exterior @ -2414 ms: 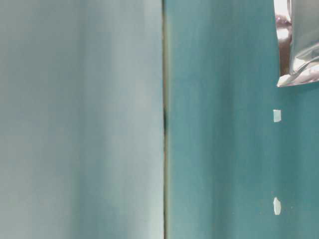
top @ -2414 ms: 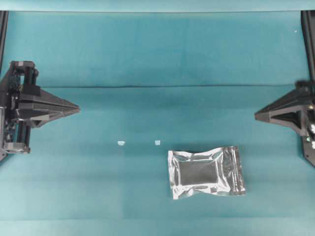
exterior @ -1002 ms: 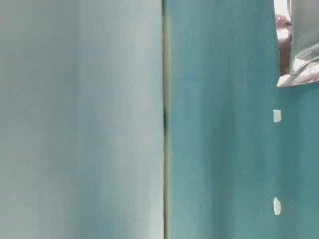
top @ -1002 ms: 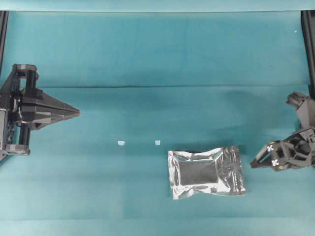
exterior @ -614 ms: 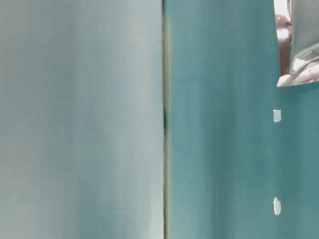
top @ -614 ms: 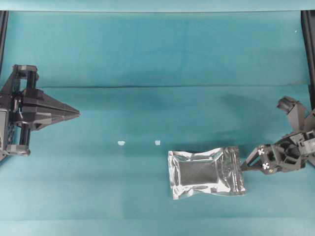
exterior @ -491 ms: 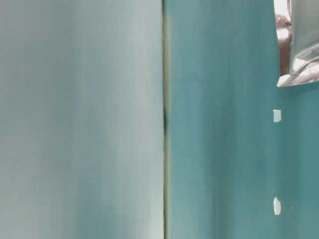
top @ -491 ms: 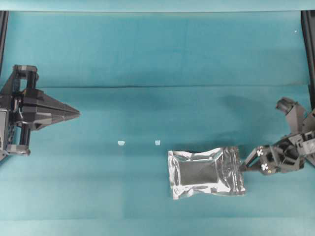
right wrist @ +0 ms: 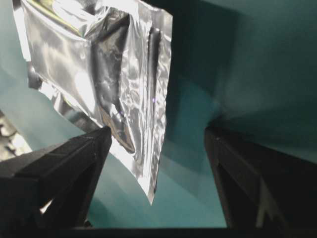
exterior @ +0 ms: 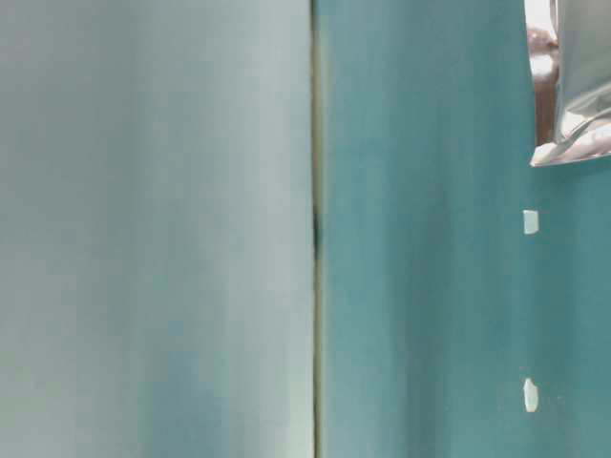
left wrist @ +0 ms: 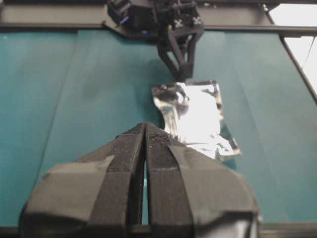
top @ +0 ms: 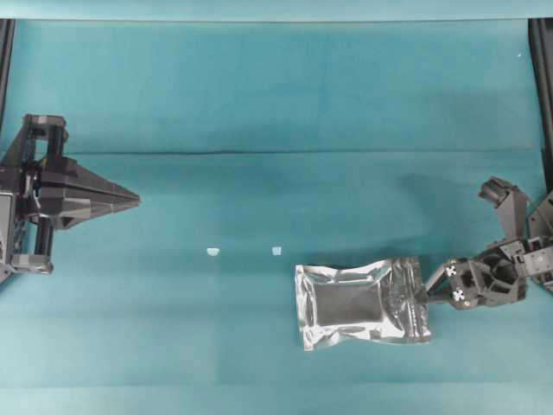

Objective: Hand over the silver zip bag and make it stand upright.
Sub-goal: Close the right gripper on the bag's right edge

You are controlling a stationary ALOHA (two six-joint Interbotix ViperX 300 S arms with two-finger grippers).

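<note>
**Right arm closes in on bag's zip end**

Since the earlier frames the right gripper has swung down from the right edge and come in to the bag's right-hand end; bag and left arm haven't shifted. The silver zip bag lies flat on the teal table, right of centre in the overhead view, zip strip toward the right arm. Two white scraps sit apart to its left, untouched.

Right jaws spread wide, nothing held: the wrist view shows the foil edge partly between the two fingers, one finger tip at or under the foil, the other well clear. Contact can't be confirmed. Left gripper is clenched on nothing, parked far left, pointing toward the bag.

Step in hand, judging: approach for the first pick, before any handover. Next move calls for easing in so the zip end sits squarely between the fingers, then clamping. Foil is thin and slippery; a shallow bite could slide off or push the bag away.
</note>
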